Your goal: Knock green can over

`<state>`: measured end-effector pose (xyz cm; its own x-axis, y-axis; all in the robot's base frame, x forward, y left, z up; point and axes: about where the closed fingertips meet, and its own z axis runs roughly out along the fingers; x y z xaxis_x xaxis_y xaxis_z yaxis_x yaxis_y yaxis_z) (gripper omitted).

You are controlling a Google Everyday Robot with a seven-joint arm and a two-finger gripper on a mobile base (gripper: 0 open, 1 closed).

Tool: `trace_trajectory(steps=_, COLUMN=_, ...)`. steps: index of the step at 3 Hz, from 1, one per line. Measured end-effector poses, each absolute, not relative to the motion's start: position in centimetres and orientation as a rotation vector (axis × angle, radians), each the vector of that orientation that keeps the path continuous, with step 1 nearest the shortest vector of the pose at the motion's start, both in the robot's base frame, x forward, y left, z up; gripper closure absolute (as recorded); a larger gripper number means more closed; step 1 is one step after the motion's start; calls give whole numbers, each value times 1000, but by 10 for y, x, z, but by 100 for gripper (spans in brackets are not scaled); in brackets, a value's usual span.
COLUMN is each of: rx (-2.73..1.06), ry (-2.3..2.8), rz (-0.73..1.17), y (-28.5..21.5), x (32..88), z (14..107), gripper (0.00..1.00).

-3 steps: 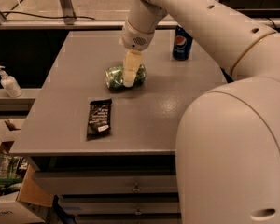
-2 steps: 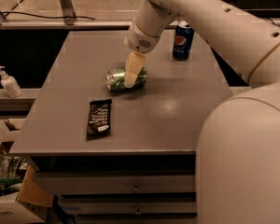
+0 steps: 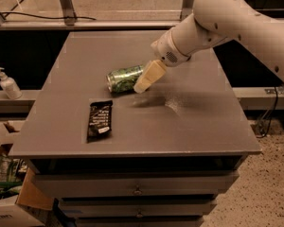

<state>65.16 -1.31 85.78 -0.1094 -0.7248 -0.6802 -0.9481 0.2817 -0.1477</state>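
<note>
**Item: green can (image 3: 124,79).** Position: lying on its side near the middle of the table (image 3: 194,126), silver end facing left, long axis roughly across the table. Finish: light green with darker mottled print, and a bright rim at the visible end. No dent can be made out.

**Item: pincer (image 3: 142,84).** Cream-coloured, reaching down at a slant from the right, with its tip at the can's right end. Touching or just beside: cannot tell. Spread or pressed together: cannot tell.

**Change noted.** A second ago the pincer stood over the can from above and the can was a part-hidden shape beneath it. Now the can is plainly flat and almost wholly uncovered, with the pincer off to its right end. The blue can seen at the back of the table earlier is not in view now.

**Assessment.** The can no longer stands, so the knock-over appears accomplished; what seems to remain is withdrawing the arm.

**Other stock.** Black snack wrapper (image 3: 100,119), flat, in front of the can and apart from it. Pump bottle (image 3: 7,83) on the ledge to the left, off the table.
</note>
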Motion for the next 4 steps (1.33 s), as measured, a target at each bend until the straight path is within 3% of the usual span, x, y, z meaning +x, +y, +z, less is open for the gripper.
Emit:
trace_trajectory(steps=3, rx=-1042, ry=1882, rz=512, y=-80, x=625, z=860, gripper=0)
trace_trajectory(steps=4, rx=-1042, ry=1882, rz=512, y=-80, x=625, z=860, gripper=0)
